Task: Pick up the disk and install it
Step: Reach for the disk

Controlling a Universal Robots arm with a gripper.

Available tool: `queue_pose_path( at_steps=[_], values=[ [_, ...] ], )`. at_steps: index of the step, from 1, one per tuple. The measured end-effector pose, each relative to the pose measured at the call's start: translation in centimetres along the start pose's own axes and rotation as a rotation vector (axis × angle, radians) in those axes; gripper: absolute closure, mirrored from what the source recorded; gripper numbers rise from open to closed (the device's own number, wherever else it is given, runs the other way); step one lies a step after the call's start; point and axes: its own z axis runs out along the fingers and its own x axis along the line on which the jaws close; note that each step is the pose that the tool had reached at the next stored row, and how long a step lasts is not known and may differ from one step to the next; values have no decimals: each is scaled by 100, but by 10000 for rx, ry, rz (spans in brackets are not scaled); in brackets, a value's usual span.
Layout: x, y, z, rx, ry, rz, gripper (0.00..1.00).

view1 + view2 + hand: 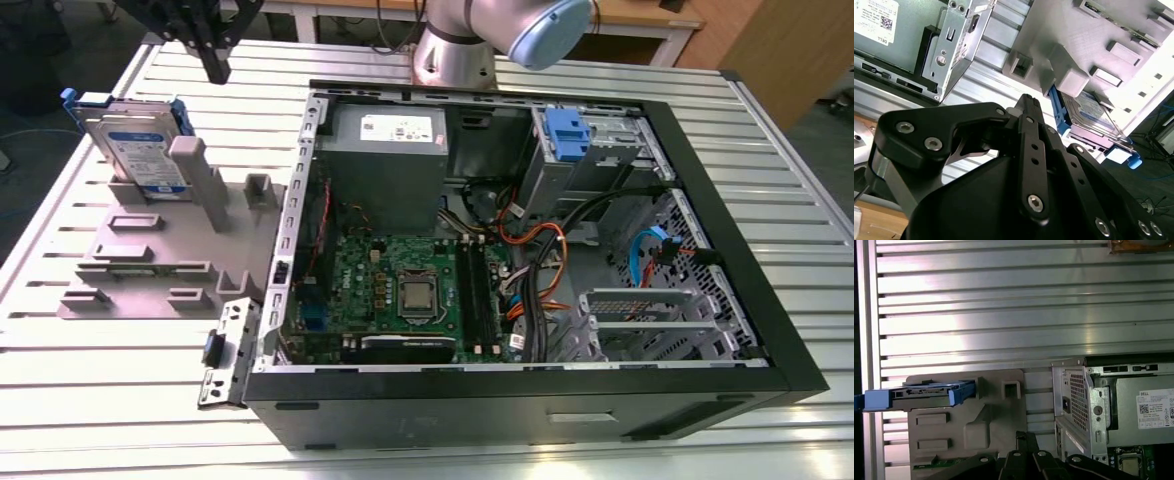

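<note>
Disk stands on edge in holder, nine o'clock of open case; gripper, closed and empty, hangs at the disk's one o'clock.

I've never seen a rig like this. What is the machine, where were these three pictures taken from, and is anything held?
It is one robot arm with a pincer. The exterior view comes from a camera off the arm; both wrist views come from cameras riding on it. On the slatted metal table lie an open computer case and a grey holder. The disk, with blue rails, stands on edge in that holder. The pincer hangs apart from it, shut, holding nothing.
</note>
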Motion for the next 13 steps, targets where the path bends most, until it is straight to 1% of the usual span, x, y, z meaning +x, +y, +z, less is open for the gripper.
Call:
queue_pose_path(
  at_steps=[7,13],
  values=[
    [122,1,-1,0,-1,0,89],
    [189,-3,-2,-1,-1,0,89]
  ],
)
